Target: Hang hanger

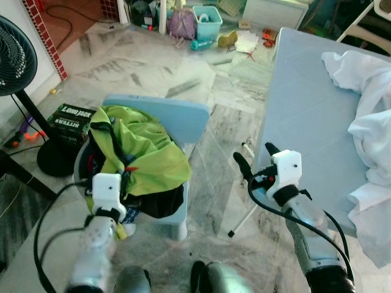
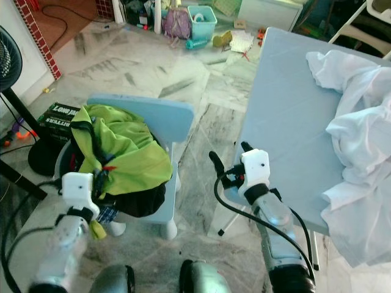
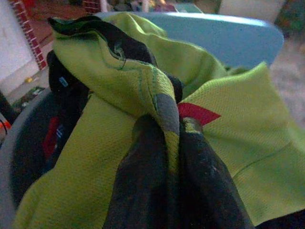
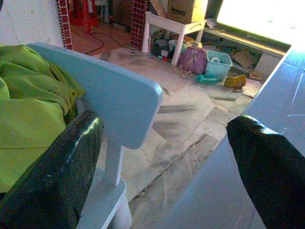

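Beside the table edge (image 1: 269, 131), right end effector (image 1: 254, 155) hovers agape.

Chair (image 1: 160, 116) ahead-left on marble floor (image 1: 153, 67), backrest on far side. Jersey (image 1: 143, 152) heaped on clothes in basket (image 1: 78, 168) on chair seat. Left gripper (image 3: 167, 157) at jersey's near edge, fingers pinched on fabric fold. Table (image 1: 305, 110) to right of chair, floor strip between. White cloth (image 1: 366, 122) piled on table's right part. Right gripper (image 1: 256, 160) over table's near-left corner, fingers apart. Fan (image 1: 15, 67) far left; box (image 1: 70, 119) between fan stand and chair. Bin (image 1: 208, 21), backpack (image 1: 181, 24), scattered toys on floor beyond.
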### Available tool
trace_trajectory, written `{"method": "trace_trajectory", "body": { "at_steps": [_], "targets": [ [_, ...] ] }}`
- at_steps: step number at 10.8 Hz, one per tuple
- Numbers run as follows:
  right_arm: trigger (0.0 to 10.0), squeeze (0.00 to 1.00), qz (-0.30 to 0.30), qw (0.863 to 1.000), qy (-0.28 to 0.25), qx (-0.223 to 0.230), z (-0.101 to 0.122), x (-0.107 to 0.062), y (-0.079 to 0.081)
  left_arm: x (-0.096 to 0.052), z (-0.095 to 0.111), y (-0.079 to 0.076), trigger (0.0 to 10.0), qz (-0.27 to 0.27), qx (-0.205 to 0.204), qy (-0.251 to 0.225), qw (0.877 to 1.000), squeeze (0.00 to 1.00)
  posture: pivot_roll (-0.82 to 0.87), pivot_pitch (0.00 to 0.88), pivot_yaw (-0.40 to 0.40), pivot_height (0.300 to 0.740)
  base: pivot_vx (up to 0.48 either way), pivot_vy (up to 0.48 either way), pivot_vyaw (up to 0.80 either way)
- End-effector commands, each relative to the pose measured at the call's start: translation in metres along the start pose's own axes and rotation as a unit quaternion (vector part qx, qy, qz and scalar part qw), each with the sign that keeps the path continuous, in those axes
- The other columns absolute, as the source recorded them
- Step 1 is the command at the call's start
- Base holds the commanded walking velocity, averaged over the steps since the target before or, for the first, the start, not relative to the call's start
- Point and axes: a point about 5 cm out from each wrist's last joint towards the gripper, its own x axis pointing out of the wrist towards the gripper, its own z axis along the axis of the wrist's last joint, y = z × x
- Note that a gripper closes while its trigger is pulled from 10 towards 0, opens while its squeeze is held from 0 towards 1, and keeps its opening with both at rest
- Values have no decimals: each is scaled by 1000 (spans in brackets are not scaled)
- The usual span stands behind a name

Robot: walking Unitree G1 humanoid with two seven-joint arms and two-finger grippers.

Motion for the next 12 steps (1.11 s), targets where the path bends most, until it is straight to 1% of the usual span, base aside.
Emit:
{"method": "trace_trajectory", "body": {
  "at_steps": [1,2,3,4,5,6,7,9,11,12],
  "targets": [
    [10000,0,-1,999,34,3,-13,-6,1,-8,-9,4,0,25,-10,23,999,0,72,167,-102,740,0,0,0],
    [10000,0,0,999,35,2,-13,-6,1,-16,-21,5,0,46,-21,56,997,0,74,169,-105,740,0,0,0],
    [10000,0,1,999,35,1,-14,-5,2,-18,-26,6,902,63,-38,71,995,0,78,169,-107,740,0,0,0],
    [10000,0,6,999,35,-4,-14,-4,3,-18,-30,7,8275,67,-50,91,992,0,79,168,-110,740,0,0,0],
    [10000,0,8,999,35,-6,-13,-3,3,-17,-32,9,10000,75,-69,106,989,667,76,167,-111,740,0,0,0],
    [10000,0,6,999,35,-10,-13,-3,1,-17,-30,13,10000,78,-81,106,988,1000,73,168,-109,740,0,0,0],
    [10000,0,4,999,37,-10,-13,-4,0,-18,-29,18,10000,96,-44,103,989,1000,71,171,-110,740,0,0,0],
    [10000,0,9,999,39,-10,-15,-5,3,-17,-17,27,10000,117,47,74,989,1000,74,173,-112,740,0,0,0],
    [10000,0,20,999,40,-18,-14,-4,3,-14,-11,23,10000,76,99,61,990,1000,79,169,-117,740,0,0,0],
    [10000,0,14,999,40,-18,-14,-3,-1,-12,-11,21,10000,63,119,61,989,949,78,169,-116,740,0,0,0]
  ]
}}
